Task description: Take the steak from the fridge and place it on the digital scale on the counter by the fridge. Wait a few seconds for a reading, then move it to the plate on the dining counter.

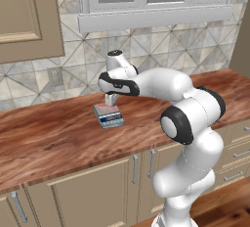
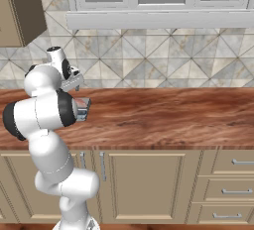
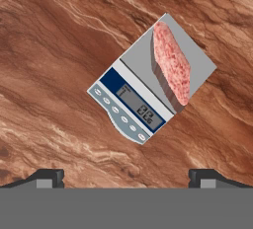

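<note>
The steak [image 3: 172, 64], a pinkish-red slab, lies on the grey platform of the digital scale [image 3: 132, 103], whose dark display strip is lit. The scale [image 1: 109, 117] rests on the reddish-brown counter [image 1: 49, 138], and the steak [image 1: 104, 108] shows on it as a red patch. My gripper [image 1: 111, 102] hangs straight above the scale, pointing down. It is open, and nothing is between its fingertips [image 3: 47, 177]. In the hand view the steak sits above and to the right of the gripper [image 3: 126, 178], apart from it. In the right base view my elbow covers most of the scale [image 2: 84, 106].
Beige cabinet fronts [image 1: 83, 187] with slim metal handles run under the counter. A tiled wall [image 2: 163, 60] stands behind it, with a window sill [image 1: 156, 18] above. An upper cabinet [image 1: 27, 15] hangs at the left. The counter [image 2: 173, 117] stretches bare to the right.
</note>
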### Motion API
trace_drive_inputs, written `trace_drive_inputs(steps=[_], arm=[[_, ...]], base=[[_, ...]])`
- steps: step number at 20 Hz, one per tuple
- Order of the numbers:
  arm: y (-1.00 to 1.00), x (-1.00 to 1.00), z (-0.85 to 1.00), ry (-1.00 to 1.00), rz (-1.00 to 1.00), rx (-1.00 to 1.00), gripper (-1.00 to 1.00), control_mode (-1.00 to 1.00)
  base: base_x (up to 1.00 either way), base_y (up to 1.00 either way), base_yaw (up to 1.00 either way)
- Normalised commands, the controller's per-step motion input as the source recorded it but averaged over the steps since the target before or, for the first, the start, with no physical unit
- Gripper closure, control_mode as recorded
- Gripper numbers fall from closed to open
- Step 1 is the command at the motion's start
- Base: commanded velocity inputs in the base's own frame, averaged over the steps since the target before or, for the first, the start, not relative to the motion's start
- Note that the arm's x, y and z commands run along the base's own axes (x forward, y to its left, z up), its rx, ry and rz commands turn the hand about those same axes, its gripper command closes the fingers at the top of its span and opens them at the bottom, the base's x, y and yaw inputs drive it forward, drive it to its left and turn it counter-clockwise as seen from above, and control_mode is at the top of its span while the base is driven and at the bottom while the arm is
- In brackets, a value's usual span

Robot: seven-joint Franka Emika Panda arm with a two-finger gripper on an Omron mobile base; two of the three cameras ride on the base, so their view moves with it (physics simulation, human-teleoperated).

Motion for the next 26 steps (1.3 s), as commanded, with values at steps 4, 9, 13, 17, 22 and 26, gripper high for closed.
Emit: trace_drive_inputs(steps=[4,9,13,17,22,26], arm=[[0.00,0.00,0.00,0.00,0.00,0.00,-1.00,-1.00],[0.00,0.00,0.00,0.00,0.00,0.00,-1.00,-1.00],[0.00,0.00,-0.01,0.00,0.00,0.00,-1.00,-1.00],[0.00,0.00,-0.21,-0.04,0.00,0.00,-1.00,-1.00],[-0.02,0.08,-0.46,-0.13,0.00,-0.03,-1.00,-1.00],[-0.04,0.35,-0.44,-0.03,0.00,0.00,-1.00,-1.00]], base=[[0.00,0.00,0.00],[0.00,0.00,0.00],[0.00,0.00,0.00],[0.00,0.00,0.00],[0.00,0.00,0.00],[0.00,0.00,0.00]])
